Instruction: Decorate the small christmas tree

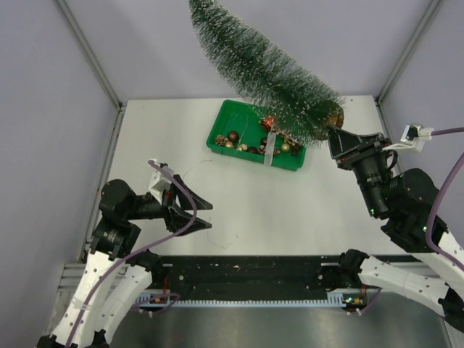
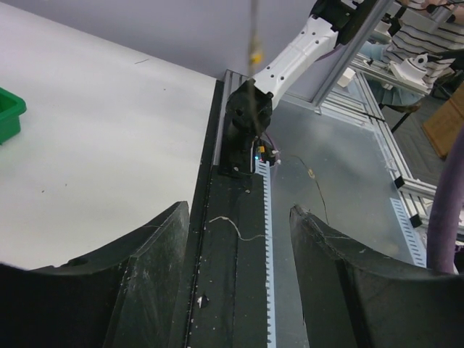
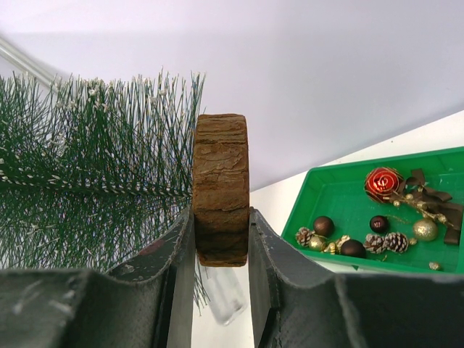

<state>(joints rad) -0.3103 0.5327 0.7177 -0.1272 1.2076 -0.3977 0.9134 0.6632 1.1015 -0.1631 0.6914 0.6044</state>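
Observation:
The small christmas tree (image 1: 268, 69), a dark green frosted bottle-brush cone, hangs in the air above the green tray (image 1: 221, 119), tip pointing up-left. My right gripper (image 1: 335, 125) is shut on its round wooden disc base (image 3: 220, 185), the fingers clamping the disc's two flat faces. The tree's bristles (image 3: 87, 174) fill the left of the right wrist view. In the tray (image 3: 341, 190) lie brown and gold baubles (image 3: 323, 225), pine cones and a red ornament (image 3: 383, 183). My left gripper (image 1: 203, 214) stands open and empty over the table's near left, away from the tree.
A clear plastic piece (image 1: 270, 148) hangs from the tree. The black rail (image 1: 246, 272) and toothed strip run along the table's near edge, seen between my left fingers (image 2: 156, 254). Grey walls enclose the table on three sides.

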